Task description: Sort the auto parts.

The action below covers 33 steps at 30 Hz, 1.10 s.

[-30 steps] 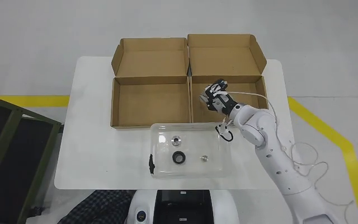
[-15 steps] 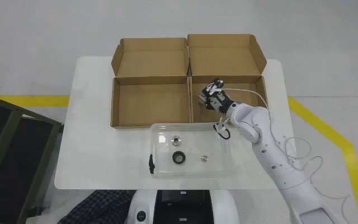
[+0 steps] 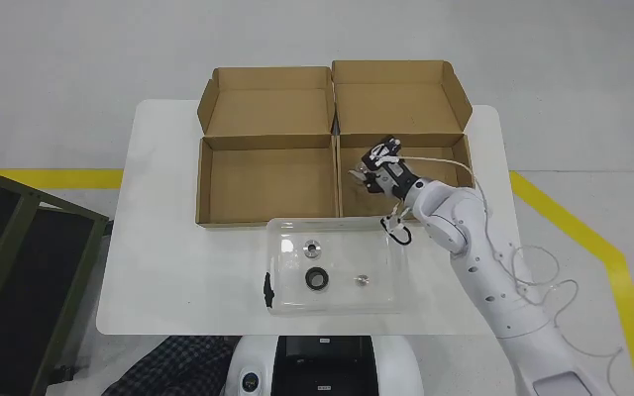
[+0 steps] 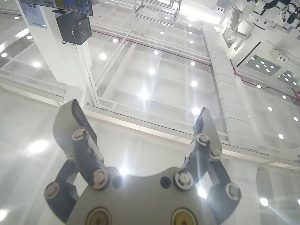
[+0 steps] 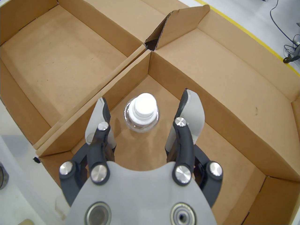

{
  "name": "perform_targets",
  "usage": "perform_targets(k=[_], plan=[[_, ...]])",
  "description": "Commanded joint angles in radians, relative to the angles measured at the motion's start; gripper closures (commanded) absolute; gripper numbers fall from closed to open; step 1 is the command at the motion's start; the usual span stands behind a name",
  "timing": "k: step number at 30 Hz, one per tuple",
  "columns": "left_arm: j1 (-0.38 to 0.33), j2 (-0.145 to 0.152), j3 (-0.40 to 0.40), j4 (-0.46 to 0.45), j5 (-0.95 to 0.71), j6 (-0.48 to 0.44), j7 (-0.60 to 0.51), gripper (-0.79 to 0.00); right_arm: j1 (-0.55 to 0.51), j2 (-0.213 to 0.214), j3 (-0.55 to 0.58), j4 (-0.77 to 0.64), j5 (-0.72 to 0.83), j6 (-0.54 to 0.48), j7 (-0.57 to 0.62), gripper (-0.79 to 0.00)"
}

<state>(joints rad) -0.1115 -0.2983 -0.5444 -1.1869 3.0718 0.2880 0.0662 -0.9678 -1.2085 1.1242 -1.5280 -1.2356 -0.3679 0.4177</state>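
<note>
From above, a white worktop (image 3: 168,247) carries two open brown cardboard boxes side by side, with a clear plastic tray (image 3: 272,267) just in front of them. The tray holds a silver ring-shaped part (image 3: 314,248), a black ring (image 3: 317,280) and a small silver piece (image 3: 363,280). The right arm's jaws hang over the inner part of the right-hand box (image 3: 436,188), while the left-hand box (image 3: 265,183) lies bare. The left wrist view looks up at the ceiling, and the left arm's jaws are spread wide with nothing between them. In the right wrist view the right arm's jaws are released. Between them but lower down, touching neither, a small part with a white stepped cap on a clear rounded body (image 5: 141,114) stands upright on the right box's floor, close to the wall shared with the other box. This drop looks done and three parts remain to be sorted. The main risk is in the withdrawal: a sideways drift instead of a straight lift could clip the cap and topple the rounded part, which would probably roll.
</note>
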Motion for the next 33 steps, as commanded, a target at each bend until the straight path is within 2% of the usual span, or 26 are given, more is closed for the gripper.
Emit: perform_targets(k=[1,15,25,33], plan=[[0.0,0.0,0.0,0.0,0.0,0.0,0.0,-0.785,-0.017,0.007,0.035,-0.038,-0.003,-0.009,-0.002,-0.616],[0.0,0.0,0.0,0.0,0.0,0.0,0.0,-0.785,-0.203,0.059,0.247,-0.378,-0.013,-0.178,0.057,-0.693],[0.0,0.0,0.0,0.0,0.0,0.0,0.0,-0.785,-0.353,0.084,0.304,-0.577,-0.043,-0.333,0.073,-0.748],[0.0,0.0,0.0,0.0,0.0,0.0,0.0,-0.785,-0.439,0.102,0.317,-0.657,-0.027,-0.452,0.147,-0.773]])
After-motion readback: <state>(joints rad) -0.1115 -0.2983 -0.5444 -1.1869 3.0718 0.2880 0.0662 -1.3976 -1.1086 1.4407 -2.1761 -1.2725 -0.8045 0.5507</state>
